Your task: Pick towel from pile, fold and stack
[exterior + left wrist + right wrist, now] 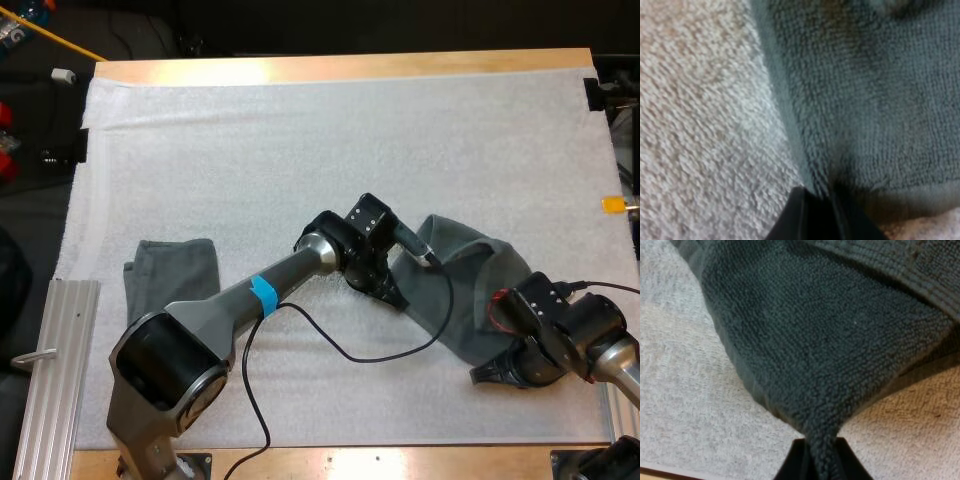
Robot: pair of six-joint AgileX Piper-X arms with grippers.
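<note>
**Both grippers clamped on one towel, right half of mat**

Markings: you have a blue tape band round your left arm's forearm; it bears no lettering that can be read.

Surface: a white mat covers a wooden table. A ribbed metal rail lies along the mat's near left edge.

Task items: the towel, dark grey-green, lies rumpled on the right half of the mat, between your two grippers. A folded towel lies flat on the left half, well apart from it and just beside your left arm.

Left gripper: it sits at the towel's left edge. From the left wrist, its fingers are closed on that edge, low over the mat.

Right gripper: it sits at the towel's near corner. From the right wrist, its fingers press from both sides on a bunched corner of the towel, which spreads away from them over the mat.
</note>
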